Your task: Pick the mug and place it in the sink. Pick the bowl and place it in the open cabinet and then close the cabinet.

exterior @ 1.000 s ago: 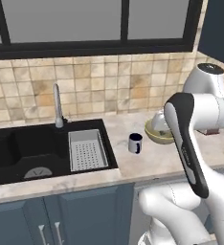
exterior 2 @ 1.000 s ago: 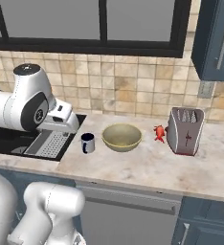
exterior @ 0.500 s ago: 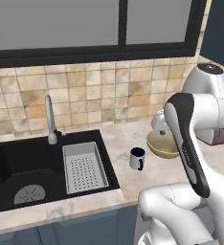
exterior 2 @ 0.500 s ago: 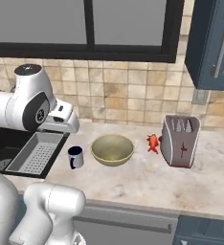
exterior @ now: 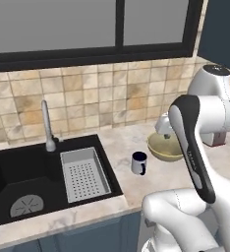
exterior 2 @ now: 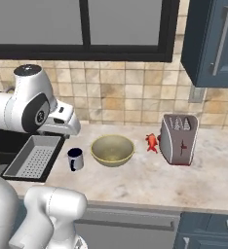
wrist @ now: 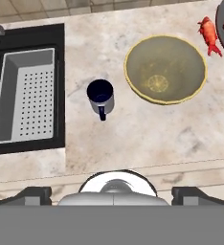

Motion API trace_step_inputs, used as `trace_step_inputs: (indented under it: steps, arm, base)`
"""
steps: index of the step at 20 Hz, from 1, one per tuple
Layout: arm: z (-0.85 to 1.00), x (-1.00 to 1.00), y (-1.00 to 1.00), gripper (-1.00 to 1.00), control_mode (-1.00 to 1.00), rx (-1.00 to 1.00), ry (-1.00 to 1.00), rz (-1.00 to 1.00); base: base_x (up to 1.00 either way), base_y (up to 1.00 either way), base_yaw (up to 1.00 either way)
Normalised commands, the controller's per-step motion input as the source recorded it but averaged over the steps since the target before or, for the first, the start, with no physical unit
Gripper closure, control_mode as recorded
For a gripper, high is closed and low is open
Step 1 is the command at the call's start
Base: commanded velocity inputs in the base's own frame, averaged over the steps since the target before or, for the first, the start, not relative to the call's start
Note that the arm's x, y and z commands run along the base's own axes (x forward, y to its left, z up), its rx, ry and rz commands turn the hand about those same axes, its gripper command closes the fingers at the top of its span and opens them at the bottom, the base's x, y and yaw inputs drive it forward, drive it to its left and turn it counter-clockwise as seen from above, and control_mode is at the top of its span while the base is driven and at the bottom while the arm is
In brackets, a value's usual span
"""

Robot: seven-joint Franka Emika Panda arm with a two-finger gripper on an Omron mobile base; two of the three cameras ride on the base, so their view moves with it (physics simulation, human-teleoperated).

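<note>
The view has closed in; mug (wrist: 100, 96) stands beside bowl (wrist: 164, 68), unlabelled.

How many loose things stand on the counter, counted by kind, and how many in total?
Mug: 1
Bowl: 1
Red figure: 1
Toaster: 1
Total: 4

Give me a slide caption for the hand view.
Open gripper high above the counter, mug between perforated sink tray and bowl.
</note>
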Motion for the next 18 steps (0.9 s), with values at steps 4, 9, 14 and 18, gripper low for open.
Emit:
trace_step_inputs:
  steps: [4,9,14,18]
  arm:
    - [0.0,0.0,0.0,-1.0,1.0,0.0,0.0,0.0]
    - [0.0,0.0,0.0,-1.0,1.0,0.0,0.0,0.0]
    - [0.0,0.0,0.0,-1.0,1.0,0.0,0.0,0.0]
    - [0.0,0.0,0.0,-1.0,1.0,0.0,0.0,0.0]
  base:
    - [0.62,0.35,-0.02]
    - [0.62,0.03,0.29]
    - [0.53,0.0,0.28]
    - [0.4,0.0,0.22]
